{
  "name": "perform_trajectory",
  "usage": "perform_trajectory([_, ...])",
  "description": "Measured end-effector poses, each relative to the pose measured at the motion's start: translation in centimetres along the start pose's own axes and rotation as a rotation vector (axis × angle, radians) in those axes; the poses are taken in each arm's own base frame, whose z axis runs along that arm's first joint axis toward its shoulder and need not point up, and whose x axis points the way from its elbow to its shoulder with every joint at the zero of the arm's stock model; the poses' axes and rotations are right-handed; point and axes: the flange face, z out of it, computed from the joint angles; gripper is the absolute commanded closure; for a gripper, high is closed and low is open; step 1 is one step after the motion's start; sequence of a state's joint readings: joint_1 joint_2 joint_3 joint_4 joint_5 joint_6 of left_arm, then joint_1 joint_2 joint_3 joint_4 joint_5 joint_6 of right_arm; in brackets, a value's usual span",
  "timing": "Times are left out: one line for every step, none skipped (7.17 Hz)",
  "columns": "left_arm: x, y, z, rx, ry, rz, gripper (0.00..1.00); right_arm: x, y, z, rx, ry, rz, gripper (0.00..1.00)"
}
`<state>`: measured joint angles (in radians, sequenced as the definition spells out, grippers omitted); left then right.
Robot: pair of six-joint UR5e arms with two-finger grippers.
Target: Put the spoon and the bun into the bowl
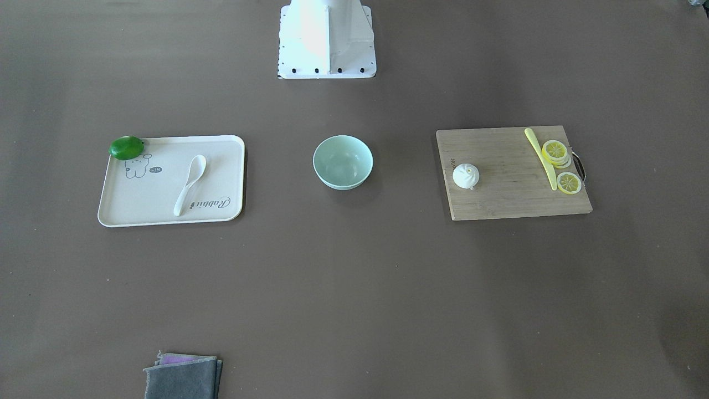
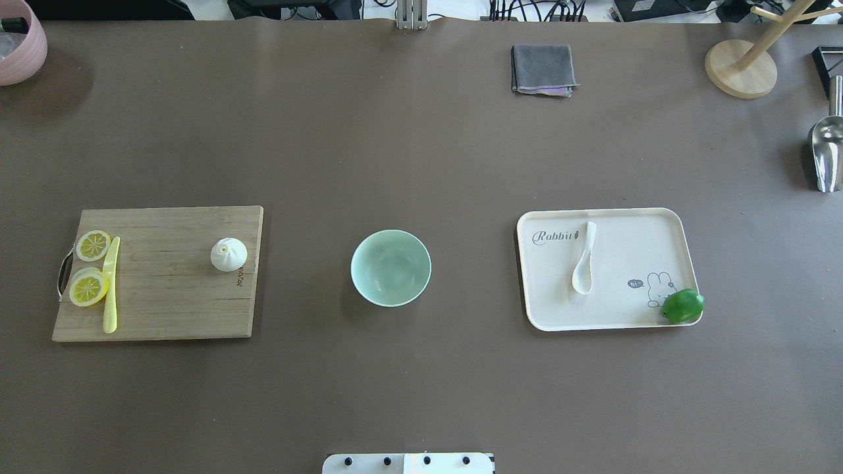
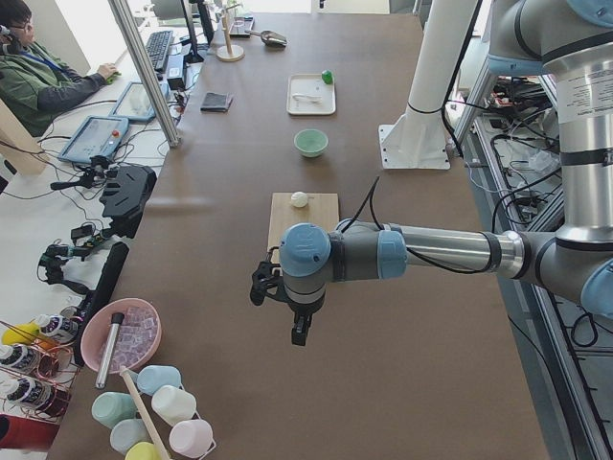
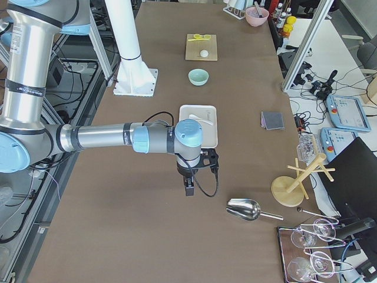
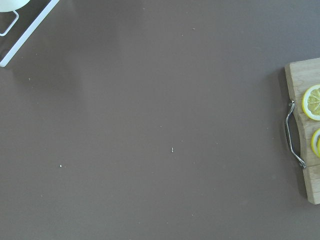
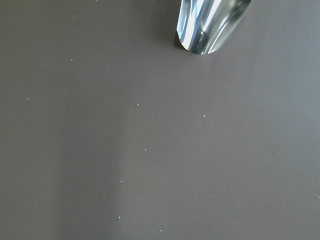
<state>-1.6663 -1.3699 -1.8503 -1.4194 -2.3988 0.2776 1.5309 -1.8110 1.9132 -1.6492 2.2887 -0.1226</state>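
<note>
The white spoon lies on a cream tray on the robot's right. The white bun sits on a wooden cutting board on its left. The empty mint-green bowl stands between them. The left gripper hangs over bare table beyond the board's handle end. The right gripper hangs over bare table beyond the tray, near a metal scoop. Both show only in the side views, so I cannot tell whether they are open or shut.
A green lime sits on the tray's corner. A yellow knife and lemon slices lie on the board. A grey cloth, a wooden stand and a pink bowl stand at the far edge.
</note>
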Motion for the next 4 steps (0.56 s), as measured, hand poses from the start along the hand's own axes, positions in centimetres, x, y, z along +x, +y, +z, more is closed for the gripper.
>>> perform_trajectory([0.00, -0.02, 0.03, -0.001, -0.003, 0.002, 0.02, 0.01, 0.02, 0.01, 0.000, 0.000, 0.000, 0.00])
perform_trajectory([0.00, -0.05, 0.04, -0.001, -0.009, 0.005, 0.02, 0.01, 0.01, 0.01, 0.000, 0.000, 0.000, 0.00])
perform_trajectory([0.11, -0.14, -0.07, 0.002, -0.012, 0.011, 0.02, -0.03, -0.06, -0.03, 0.002, 0.000, -0.002, 0.00])
perform_trajectory([0.38, -0.33, -0.35, 0.013, -0.016, 0.025, 0.02, -0.18, -0.26, -0.23, 0.007, 0.000, -0.007, 0.00])
